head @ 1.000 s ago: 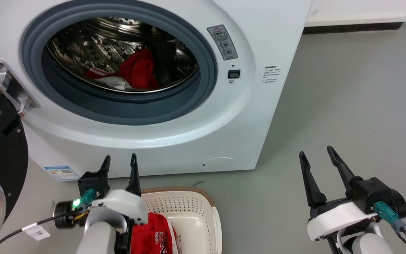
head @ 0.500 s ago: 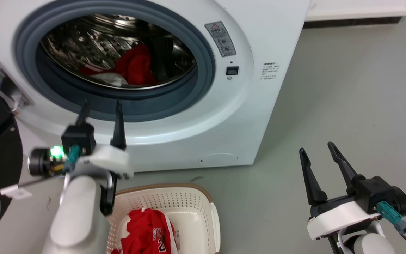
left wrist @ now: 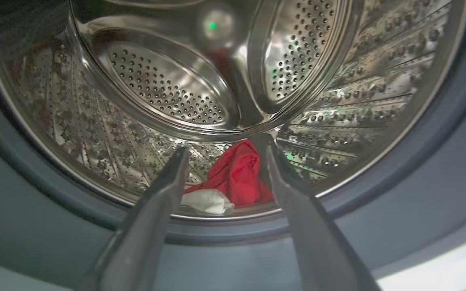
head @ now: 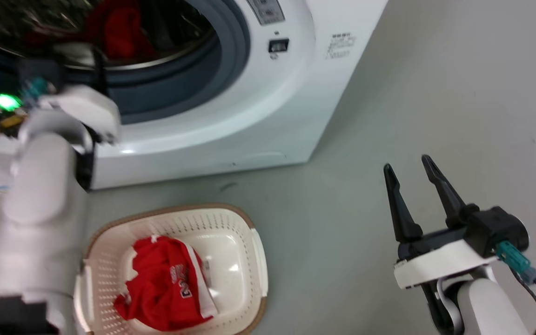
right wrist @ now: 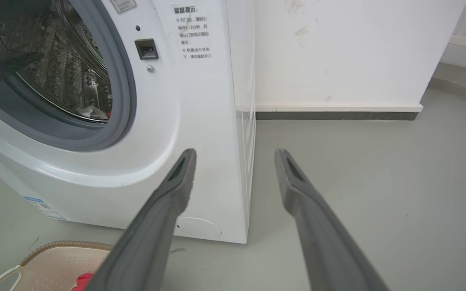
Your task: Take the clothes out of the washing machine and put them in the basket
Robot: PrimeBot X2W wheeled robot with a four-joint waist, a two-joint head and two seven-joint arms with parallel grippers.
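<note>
Cannot make out the left gripper [left wrist: 224,150] in the head view beyond a motion-smeared pale shape with a green glow, at the mouth of the washing machine [head: 258,116]. Loses that machine's top and left side to the picture's edges. Cannot read the blurred label [head: 342,43] on its front, nor the white lettering on the clothes [head: 165,284] in the basket [head: 255,251]. Can make out the basket's left rim beside the pale forearm [head: 40,223]. In the left wrist view, loses part of the red clothes in the drum [left wrist: 168,89] behind the gripper and the drum's lip.
</note>
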